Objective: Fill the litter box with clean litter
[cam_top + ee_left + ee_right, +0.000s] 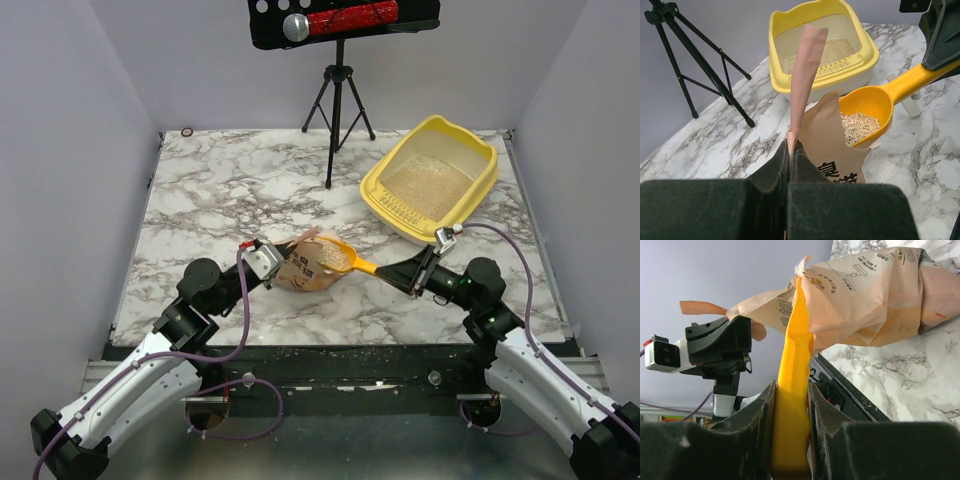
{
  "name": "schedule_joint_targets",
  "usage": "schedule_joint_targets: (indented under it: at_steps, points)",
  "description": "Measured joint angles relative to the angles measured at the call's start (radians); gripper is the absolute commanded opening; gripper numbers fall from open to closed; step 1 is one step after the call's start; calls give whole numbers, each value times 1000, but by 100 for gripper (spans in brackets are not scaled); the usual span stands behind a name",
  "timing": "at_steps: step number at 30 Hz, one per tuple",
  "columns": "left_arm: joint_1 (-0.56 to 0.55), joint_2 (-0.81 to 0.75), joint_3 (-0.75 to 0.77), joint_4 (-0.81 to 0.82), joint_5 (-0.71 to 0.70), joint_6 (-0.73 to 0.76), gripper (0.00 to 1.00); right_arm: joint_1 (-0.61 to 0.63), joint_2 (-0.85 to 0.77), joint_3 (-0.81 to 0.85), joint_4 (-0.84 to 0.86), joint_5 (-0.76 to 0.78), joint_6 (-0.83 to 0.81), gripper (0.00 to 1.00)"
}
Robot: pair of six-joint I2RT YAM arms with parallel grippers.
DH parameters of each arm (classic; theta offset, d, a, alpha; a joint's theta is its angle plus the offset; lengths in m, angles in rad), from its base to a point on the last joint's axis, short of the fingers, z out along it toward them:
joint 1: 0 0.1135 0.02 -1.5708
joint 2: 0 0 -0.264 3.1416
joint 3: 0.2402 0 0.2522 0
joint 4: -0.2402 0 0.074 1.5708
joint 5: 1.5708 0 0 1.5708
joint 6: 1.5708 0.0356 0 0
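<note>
The yellow litter box [432, 178] stands at the back right with a layer of beige litter [420, 185] inside; it also shows in the left wrist view [805, 30]. My left gripper [790, 147] is shut on the top edge of the tan paper bag [305, 265], which stands near the table's front middle. My right gripper [792, 390] is shut on the handle of the yellow-orange scoop [345, 260]. The scoop bowl [867, 112] sits at the bag's mouth and holds pale litter pellets [857, 127].
A black tripod [338, 110] stands at the back middle, left of the litter box. Its legs [700, 65] show in the left wrist view. Litter crumbs lie along the table's front edge [330, 345]. A small ring [187, 131] lies at the back left corner.
</note>
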Motion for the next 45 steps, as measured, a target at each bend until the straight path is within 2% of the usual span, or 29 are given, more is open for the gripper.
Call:
schedule_joint_targets:
  at_steps: [15,30,38,45]
  points:
    - [-13,-8,-4,3,-7,-10,0,0,-216,0,-197,81,5,0]
    - [-19,-35,-15,11,-103,-26,0,0,-420,0,-354,126,48,0]
    - [-20,-35,-15,17,-147,-38,0,-1,-431,0,-358,147,119,0]
    - [-23,-37,-15,17,-161,-40,0,-1,-410,-1,-287,201,169,0]
